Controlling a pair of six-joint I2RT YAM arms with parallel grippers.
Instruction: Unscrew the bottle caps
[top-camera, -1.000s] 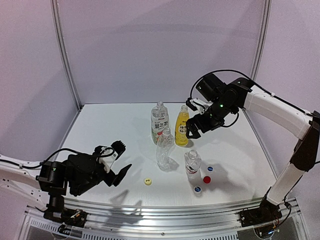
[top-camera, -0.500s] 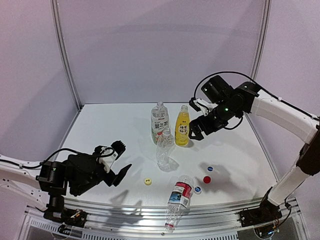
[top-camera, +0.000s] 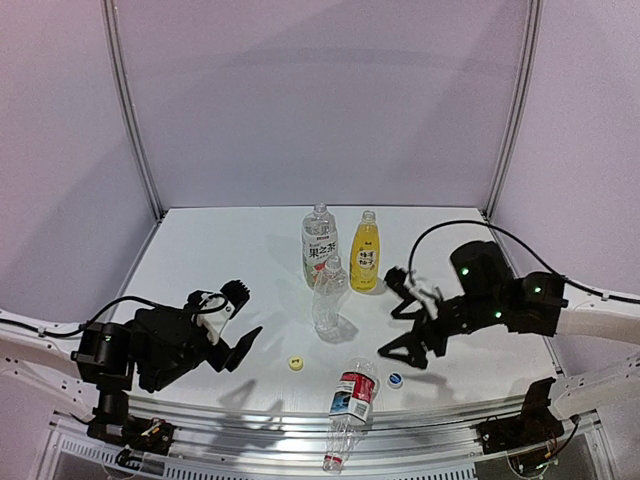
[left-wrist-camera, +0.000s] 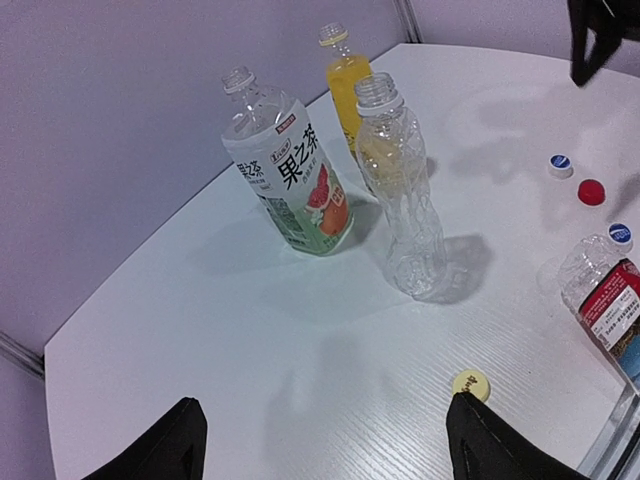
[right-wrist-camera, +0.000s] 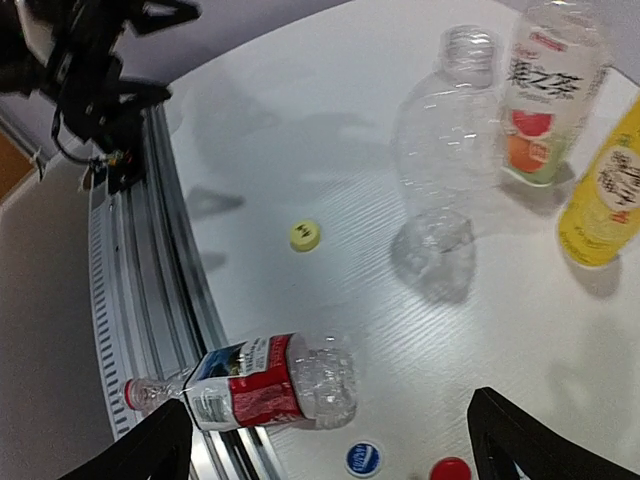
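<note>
White counter (top-camera: 220, 260) | fruit-label bottle (top-camera: 319, 247), yellow bottle (top-camera: 365, 253), plain bottle (top-camera: 329, 297) upright, uncapped | red-label bottle (top-camera: 352, 398) lying over near edge | yellow cap (top-camera: 296, 363), blue cap (top-camera: 395, 379) loose | left pincer (top-camera: 244, 316), right pincer (top-camera: 398, 318) spread, empty

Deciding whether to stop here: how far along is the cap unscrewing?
Done: four caps lie loose on the table: yellow cap, red cap, blue caps. The fruit-label bottle, yellow bottle and plain bottle stand with open necks.
In hand: nothing; left fingers and right fingers are open and empty.
Left: probably only the red-label bottle, lying on its side over the near edge.
</note>
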